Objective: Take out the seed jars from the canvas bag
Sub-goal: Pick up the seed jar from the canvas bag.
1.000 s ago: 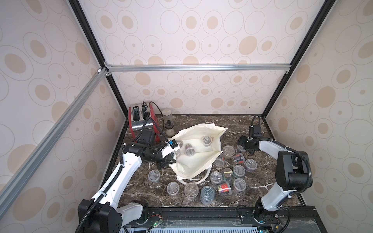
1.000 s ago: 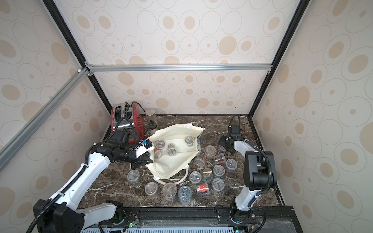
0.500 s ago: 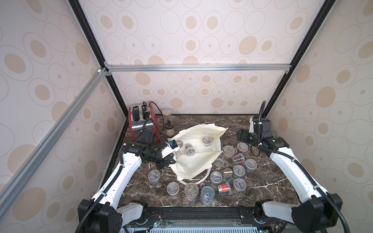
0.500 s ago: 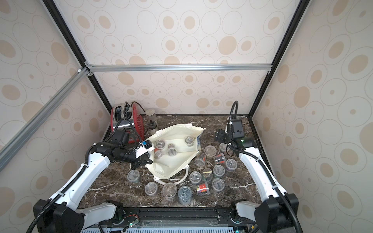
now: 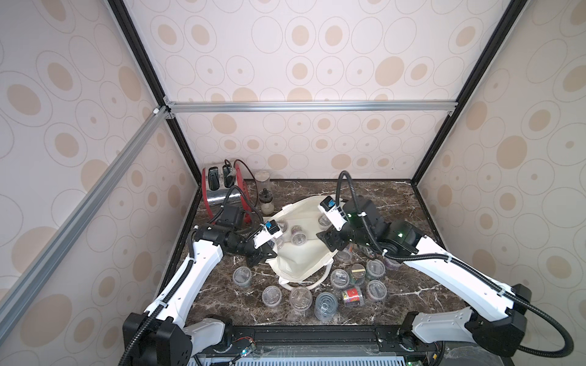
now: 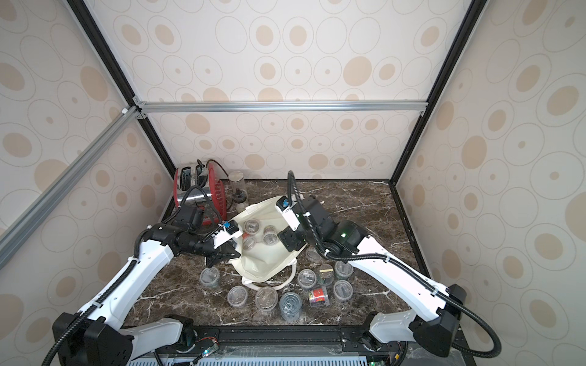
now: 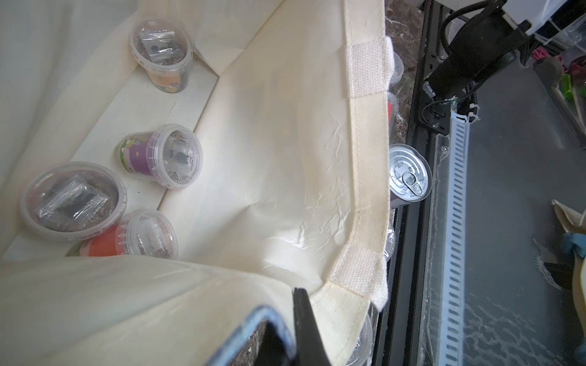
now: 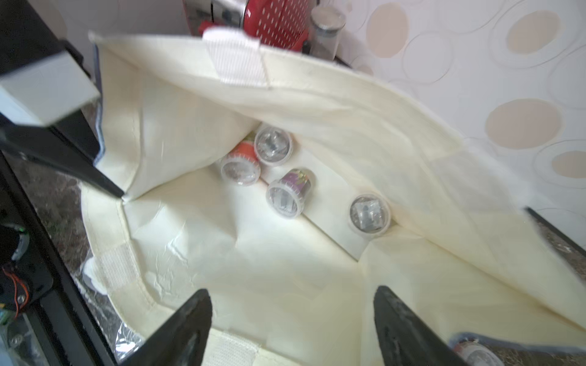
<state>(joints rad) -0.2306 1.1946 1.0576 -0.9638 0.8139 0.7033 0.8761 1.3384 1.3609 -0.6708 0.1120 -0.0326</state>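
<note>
The cream canvas bag (image 5: 304, 263) lies open in the middle of the table in both top views (image 6: 269, 260). My left gripper (image 7: 295, 294) is shut on the bag's rim at its left side and holds the mouth up. Several seed jars lie inside on the bag's floor, one with a purple label (image 7: 165, 155) and one with a red label (image 8: 241, 164). My right gripper (image 8: 291, 290) hangs open over the bag's right rim, with nothing between its fingers. Several more seed jars (image 5: 339, 279) stand on the table in front of and to the right of the bag.
A metal pull-tab can (image 5: 325, 307) stands among the front jars. A red toaster (image 5: 222, 187), a tall glass jar (image 5: 262, 182) and a small black-capped bottle (image 5: 265, 202) stand at the back left. The bag's loop handle (image 5: 317, 282) lies toward the front jars.
My right arm has swung left from the jars at the table's right side to the bag's mouth. My left gripper has kept its hold on the rim.
</note>
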